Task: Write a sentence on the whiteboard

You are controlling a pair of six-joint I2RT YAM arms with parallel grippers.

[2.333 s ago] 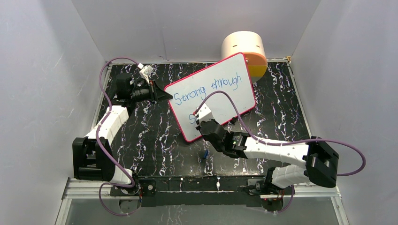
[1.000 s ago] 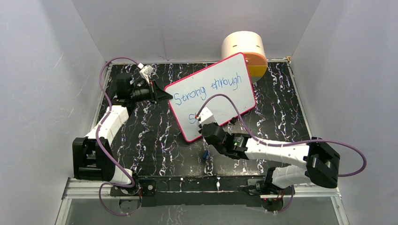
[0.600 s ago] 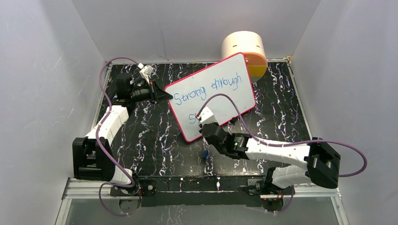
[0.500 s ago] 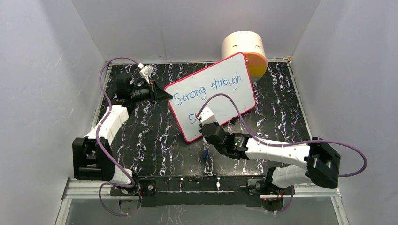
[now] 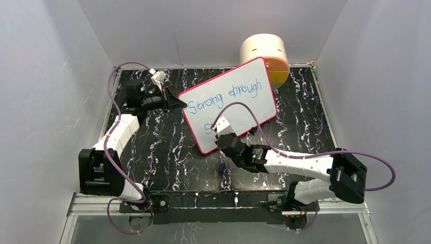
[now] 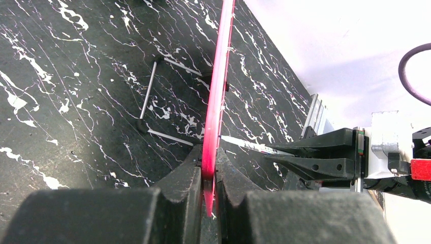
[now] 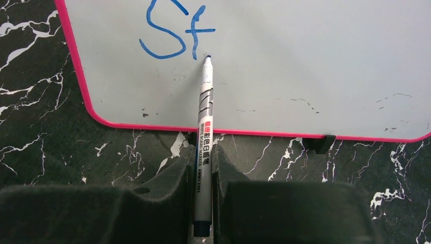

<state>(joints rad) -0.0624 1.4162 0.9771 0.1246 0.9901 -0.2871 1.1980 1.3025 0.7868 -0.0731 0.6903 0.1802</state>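
The whiteboard (image 5: 244, 109), pink-framed, stands tilted on the black marbled table. The sentence (image 5: 224, 97) reads "Strong through" in blue. Below it a second line (image 7: 175, 35) reads "St". My left gripper (image 5: 179, 103) is shut on the board's left frame edge (image 6: 217, 86), which the left wrist view shows edge-on between the jaws (image 6: 208, 163). My right gripper (image 7: 203, 152) is shut on a grey whiteboard marker (image 7: 205, 119). The marker's tip sits at the board surface just right of the foot of the "t". Seen from above, the right wrist (image 5: 224, 131) covers most of the second line.
A round cream and orange container (image 5: 265, 52) stands behind the board's far right corner. A small blue cap (image 5: 223, 167) lies on the table near the right arm. A wire stand (image 6: 148, 96) props the board from behind. White walls enclose three sides.
The right gripper with the marker has crept slightly right and toward the near edge along the board's lower part. The left arm and the board have not moved.
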